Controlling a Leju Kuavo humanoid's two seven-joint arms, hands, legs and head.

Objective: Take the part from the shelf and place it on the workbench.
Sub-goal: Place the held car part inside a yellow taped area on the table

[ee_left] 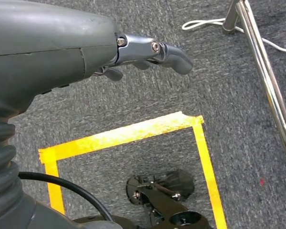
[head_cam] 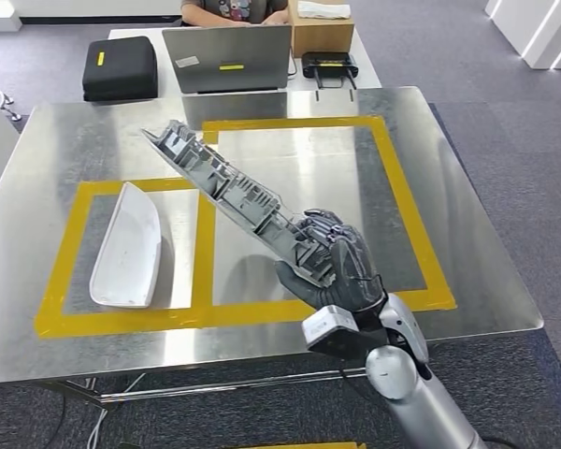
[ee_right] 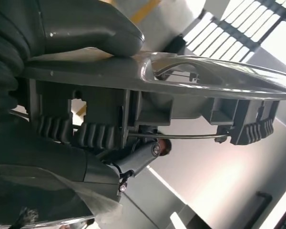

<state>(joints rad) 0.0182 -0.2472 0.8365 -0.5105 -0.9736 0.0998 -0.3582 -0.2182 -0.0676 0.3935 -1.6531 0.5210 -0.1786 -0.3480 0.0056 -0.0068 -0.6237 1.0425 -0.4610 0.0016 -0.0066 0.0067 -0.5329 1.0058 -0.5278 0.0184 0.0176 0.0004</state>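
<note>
The left hand (ee_left: 148, 50) is hanging beside the robot above the carpeted floor (ee_left: 224, 109), its fingers lying loosely apart and holding nothing. On the table (head_cam: 65, 337), a white shell-shaped part (head_cam: 127, 249) is lying inside the left yellow tape box (head_cam: 204, 234), toward the near-left corner. To its right, the long grey ribbed part (head_cam: 232, 192) is slanting up and away over the middle of the table, and it is not clear whether its far tip is touching the surface. The right hand (head_cam: 334, 271) is grasping the near end of that part close to the table's near edge, thumb over one face and fingers wrapped under the other. The step in hand appears to be the placing: the part is already over the table, so the next move probably calls for lowering and levelling it inside the larger, right tape box before releasing.
</note>
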